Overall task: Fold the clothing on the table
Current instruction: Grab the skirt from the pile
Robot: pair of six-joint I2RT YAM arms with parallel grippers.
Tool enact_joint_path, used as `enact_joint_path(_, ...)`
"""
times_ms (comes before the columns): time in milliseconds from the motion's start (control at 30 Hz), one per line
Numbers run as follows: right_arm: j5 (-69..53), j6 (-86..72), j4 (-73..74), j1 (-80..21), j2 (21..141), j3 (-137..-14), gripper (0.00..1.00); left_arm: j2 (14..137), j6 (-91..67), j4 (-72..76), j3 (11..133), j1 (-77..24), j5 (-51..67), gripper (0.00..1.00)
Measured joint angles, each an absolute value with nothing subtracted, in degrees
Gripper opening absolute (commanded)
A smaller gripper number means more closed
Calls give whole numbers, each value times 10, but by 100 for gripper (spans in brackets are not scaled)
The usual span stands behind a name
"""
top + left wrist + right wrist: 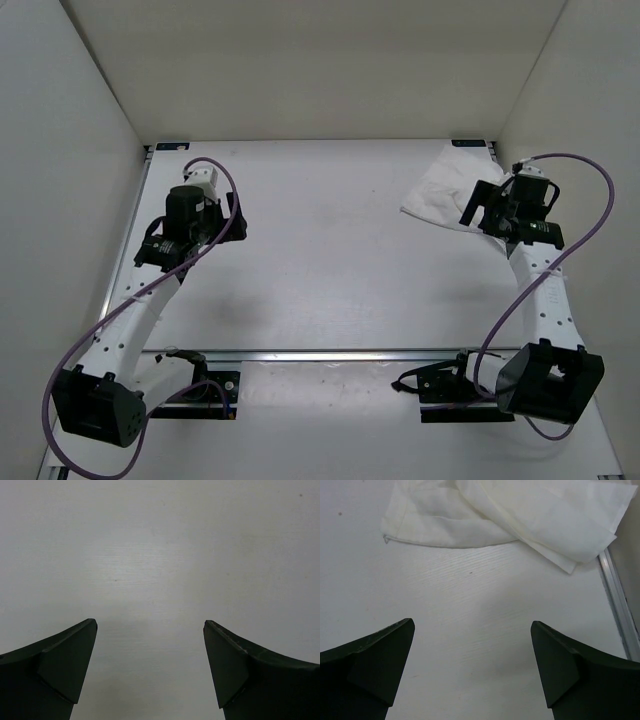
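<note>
Left hand (150, 625): jaws spread wide, nothing between them. Its wrist view shows only bare white counter (160, 555) beyond the two dark fingertips (75, 655). No cloth is in that view.

Right hand (472, 622): jaws also spread wide and holding nothing. Bare counter lies between the fingertips (555, 665). It is clear of the cloth, with a strip of open counter between the tips and the nearest hem.

Clothing (445, 190): a thin white garment, lying loose and rumpled in the far right corner of the counter, close to the far edge and near the right side. From above, its right portion is partly covered by the right arm's (545, 300) wrist. In the right wrist view the clothing (520, 515) fills the top of the frame in overlapping layers. One straight hemmed edge runs along the left part, and a folded flap points down toward the right. The fabric is sheer enough that the lower layers show faintly through. The flap ends just beside the metal rail (615, 595) at the counter's edge. Whether it touches the rail cannot be made out.

Left arm (130, 320): reaches forward over the left half of the counter, well apart from the garment.

White walls (300, 60) stand along the far side and both flanks of the counter.
</note>
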State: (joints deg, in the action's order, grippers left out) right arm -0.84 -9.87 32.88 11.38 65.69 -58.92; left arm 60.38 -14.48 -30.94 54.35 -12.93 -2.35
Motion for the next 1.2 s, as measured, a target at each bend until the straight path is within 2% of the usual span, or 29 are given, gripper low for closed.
enact_joint_path(400,18,-103,364,142,765,-750,99,606,-121,-246,557,-143,21,99)
enact_joint_path(567,25,-119,377,196,867,-882,100,635,-127,-203,557,-172,46,98)
enact_joint_path(833,39,-127,407,228,1054,-1002,98,714,-152,-169,558,-167,82,99)
enact_joint_path(967,48,-128,429,233,1121,-1006,97,710,-159,-134,557,-155,82,99)
enact_joint_path(1133,79,-126,438,227,1128,-956,98,704,-159,-112,564,-133,81,99)
enact_joint_path(1200,91,-127,435,220,1128,-944,94,711,-155,-117,576,-128,79,99)
